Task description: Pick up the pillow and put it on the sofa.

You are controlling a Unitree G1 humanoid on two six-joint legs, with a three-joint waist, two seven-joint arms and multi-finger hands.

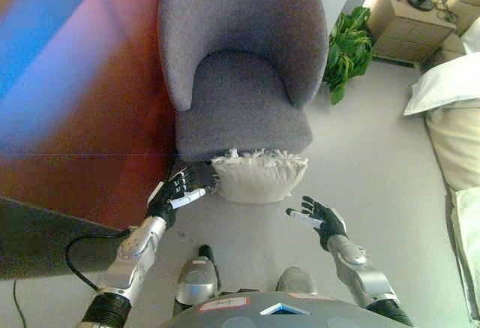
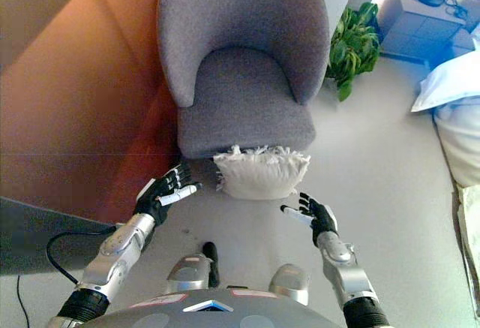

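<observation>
Pillow [image 1: 259, 177] lies on the floor against the near edge of my grey sofa [image 1: 241, 65]; my left hand [image 1: 178, 191] and right hand [image 1: 318, 218] flank it, fingers spread, holding nothing.

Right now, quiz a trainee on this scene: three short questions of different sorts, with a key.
1. True or false: the pillow already lies on the seat of the grey armchair.
2. Which is nearer the pillow: A) left robot hand B) right robot hand?
3. Fill in: a green ___ stands right of the armchair.

Key: 1 false, it is on the floor against the chair's front; 2 A; 3 plant.
</observation>
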